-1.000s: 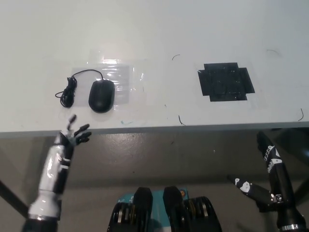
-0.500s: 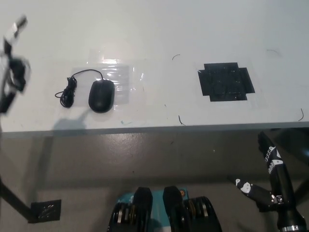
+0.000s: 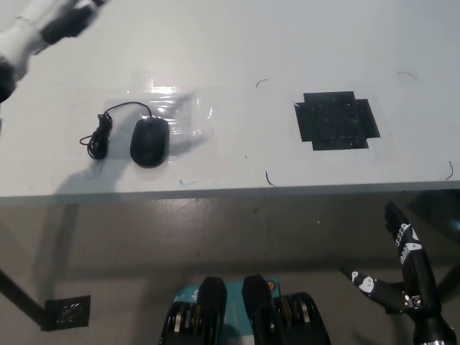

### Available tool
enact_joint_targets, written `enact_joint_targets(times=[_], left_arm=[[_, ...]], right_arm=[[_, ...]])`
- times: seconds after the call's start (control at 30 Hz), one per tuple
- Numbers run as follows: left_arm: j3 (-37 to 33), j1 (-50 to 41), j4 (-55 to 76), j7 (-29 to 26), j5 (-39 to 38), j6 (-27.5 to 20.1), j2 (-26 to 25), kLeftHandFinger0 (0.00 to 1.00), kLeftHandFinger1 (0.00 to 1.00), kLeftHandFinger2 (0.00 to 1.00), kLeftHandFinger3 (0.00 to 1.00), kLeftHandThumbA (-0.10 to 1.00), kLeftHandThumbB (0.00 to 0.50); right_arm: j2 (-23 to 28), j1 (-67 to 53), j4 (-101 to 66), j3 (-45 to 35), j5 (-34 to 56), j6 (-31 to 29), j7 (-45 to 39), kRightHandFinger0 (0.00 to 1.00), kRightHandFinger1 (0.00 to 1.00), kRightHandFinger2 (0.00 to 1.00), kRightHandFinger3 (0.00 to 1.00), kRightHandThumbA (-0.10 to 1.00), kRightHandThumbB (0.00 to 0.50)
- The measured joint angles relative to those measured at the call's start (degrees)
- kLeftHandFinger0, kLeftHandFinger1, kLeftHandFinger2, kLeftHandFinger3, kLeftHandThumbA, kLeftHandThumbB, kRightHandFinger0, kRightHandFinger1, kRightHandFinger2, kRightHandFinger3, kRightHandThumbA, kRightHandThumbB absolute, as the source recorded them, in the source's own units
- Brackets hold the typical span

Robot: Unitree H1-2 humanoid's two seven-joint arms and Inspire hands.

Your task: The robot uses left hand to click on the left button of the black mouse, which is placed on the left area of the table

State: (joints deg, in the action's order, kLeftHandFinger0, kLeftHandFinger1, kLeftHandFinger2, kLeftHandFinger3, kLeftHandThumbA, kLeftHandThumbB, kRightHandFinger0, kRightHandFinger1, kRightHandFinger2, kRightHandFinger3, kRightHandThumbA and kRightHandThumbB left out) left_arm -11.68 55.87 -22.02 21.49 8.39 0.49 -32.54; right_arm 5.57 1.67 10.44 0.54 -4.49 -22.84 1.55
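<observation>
The black oval computer mouse (image 3: 149, 141) lies on the left part of the white table (image 3: 237, 43), near the table's front edge, partly on a patch of clear shiny film (image 3: 176, 115), its thin black cable (image 3: 100, 133) coiled just to its left. Its long axis runs roughly front to back, so the buttons presumably sit at its far end, where the cable leaves it. Nearest the camera, below the table's front edge at the lower right, the black right hand (image 3: 392, 284) hangs at rest with its fingers spread and nothing in it, well apart from the mouse. Farther out, on the right half of the table, lies a black cross-shaped patch of tape (image 3: 336, 120). At the far upper left corner the white left hand (image 3: 61, 18) is raised over the table, blurred and cut by the picture's edge, so whether its fingers are apart or together cannot be told. From that hand the mouse lies nearer the robot and somewhat to the right, so the click probably calls for a move down and back toward the far left part of the mouse.
</observation>
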Motion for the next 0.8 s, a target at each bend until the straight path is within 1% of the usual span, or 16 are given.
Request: enact_joint_targets(times=[0.03, 0.07, 0.1, 0.13, 0.17, 0.2, 0.27, 0.37, 0.4, 0.43, 0.47, 0.5, 0.53, 0.57, 0.63, 0.8], left_arm=[[-2.2, 1.9, -3.1, 1.5, 0.7, 0.6, 0.0, 0.0, 0.0, 0.06, 1.0, 1.0, 0.275], [-4.2, 3.5, -6.4, 2.8, 1.5, 1.1, 0.0, 0.0, 0.0, 0.07, 1.0, 1.0, 0.253], [-5.1, 4.4, -7.9, 3.4, 1.8, 1.3, 0.0, 0.0, 0.0, 0.12, 0.9, 1.0, 0.252], [-7.7, 6.9, -12.0, 5.2, 2.8, 1.7, 0.0, 0.0, 0.0, 0.1, 0.74, 1.0, 0.243], [-8.5, 7.7, -13.7, 5.8, 3.1, 1.8, 0.0, 0.0, 0.0, 0.15, 0.97, 1.0, 0.258], [-10.0, 9.4, -16.3, 6.9, 3.8, 1.9, 0.0, 0.0, 0.0, 0.13, 1.0, 1.0, 0.244], [-12.9, 12.4, -22.0, 9.3, 5.1, 2.0, 0.0, 0.0, 0.0, 0.16, 1.0, 1.0, 0.258], [-14.4, 14.2, -25.0, 10.8, 6.0, 2.2, 0.0, 0.0, 0.0, 0.18, 1.0, 1.0, 0.22], [-17.4, 17.0, -29.3, 14.0, 7.8, 2.2, 0.0, 0.0, 0.0, 0.18, 1.0, 1.0, 0.239], [-18.5, 17.7, -30.3, 15.1, 8.3, 2.2, 0.0, 0.0, 0.0, 0.14, 1.0, 1.0, 0.255], [-19.5, 18.3, -31.3, 16.1, 8.9, 2.2, 0.0, 0.0, 0.0, 0.04, 1.0, 1.0, 0.264], [-20.4, 18.9, -32.2, 17.1, 9.5, 2.2, 0.0, 0.0, 0.0, 0.02, 1.0, 1.0, 0.283], [-21.2, 19.5, -33.0, 18.1, 10.0, 2.2, -0.1, 0.0, 0.0, 0.0, 1.0, 1.0, 0.285], [-22.4, 20.4, -34.1, 19.6, 10.7, 2.2, -0.1, 0.0, 0.0, 0.0, 1.0, 1.0, 0.27], [-23.6, 22.1, -35.2, 21.8, 11.9, 2.2, -0.1, 0.0, 0.0, 0.01, 1.0, 1.0, 0.276], [-24.5, 24.2, -34.5, 25.8, 13.4, 2.4, 0.0, 0.0, 0.0, 0.05, 1.0, 1.0, 0.236]], right_arm=[[0.0, -0.1, 0.0, 0.0, 0.0, 0.0, 0.0, 1.0, 1.0, 1.0, 1.0, 1.0, 0.13], [0.0, -0.1, 0.0, 0.0, 0.0, 0.0, 0.0, 1.0, 1.0, 1.0, 1.0, 1.0, 0.131], [0.0, -0.2, 0.0, 0.0, 0.0, 0.0, 0.0, 1.0, 1.0, 1.0, 1.0, 1.0, 0.128], [0.0, -0.2, 0.0, 0.0, 0.0, 0.0, 0.0, 1.0, 1.0, 1.0, 1.0, 1.0, 0.126], [0.0, -0.2, 0.0, 0.0, 0.0, 0.0, 0.0, 1.0, 1.0, 1.0, 1.0, 1.0, 0.124], [0.0, -0.3, 0.0, 0.0, 0.0, 0.0, 0.0, 1.0, 1.0, 1.0, 1.0, 1.0, 0.123], [0.0, -0.3, 0.0, 0.0, 0.0, 0.0, 0.0, 1.0, 1.0, 1.0, 1.0, 1.0, 0.121], [0.0, -0.3, 0.0, 0.0, 0.0, 0.0, 0.0, 1.0, 1.0, 1.0, 1.0, 1.0, 0.131], [0.0, -0.3, -0.1, -0.1, 0.0, 0.0, 0.0, 1.0, 1.0, 1.0, 1.0, 1.0, 0.133], [0.0, -0.3, -0.1, -0.2, 0.0, 0.0, 0.0, 1.0, 1.0, 1.0, 1.0, 1.0, 0.132], [0.0, -0.3, -0.1, -0.2, 0.0, 0.0, 0.0, 1.0, 1.0, 1.0, 1.0, 1.0, 0.129], [0.0, -0.3, -0.1, -0.2, 0.0, 0.0, 0.0, 1.0, 1.0, 1.0, 1.0, 1.0, 0.129], [0.0, -0.3, -0.1, -0.2, 0.0, 0.0, 0.0, 1.0, 1.0, 1.0, 1.0, 1.0, 0.129], [0.0, -0.3, -0.2, -0.3, 0.0, 0.0, 0.0, 1.0, 1.0, 1.0, 1.0, 1.0, 0.117], [0.1, -0.3, -0.3, -0.5, 0.0, 0.0, 0.0, 1.0, 1.0, 1.0, 1.0, 1.0, 0.115], [0.1, -0.3, -0.3, -0.9, 0.0, -0.1, 0.0, 1.0, 1.0, 1.0, 1.0, 1.0, 0.109]])
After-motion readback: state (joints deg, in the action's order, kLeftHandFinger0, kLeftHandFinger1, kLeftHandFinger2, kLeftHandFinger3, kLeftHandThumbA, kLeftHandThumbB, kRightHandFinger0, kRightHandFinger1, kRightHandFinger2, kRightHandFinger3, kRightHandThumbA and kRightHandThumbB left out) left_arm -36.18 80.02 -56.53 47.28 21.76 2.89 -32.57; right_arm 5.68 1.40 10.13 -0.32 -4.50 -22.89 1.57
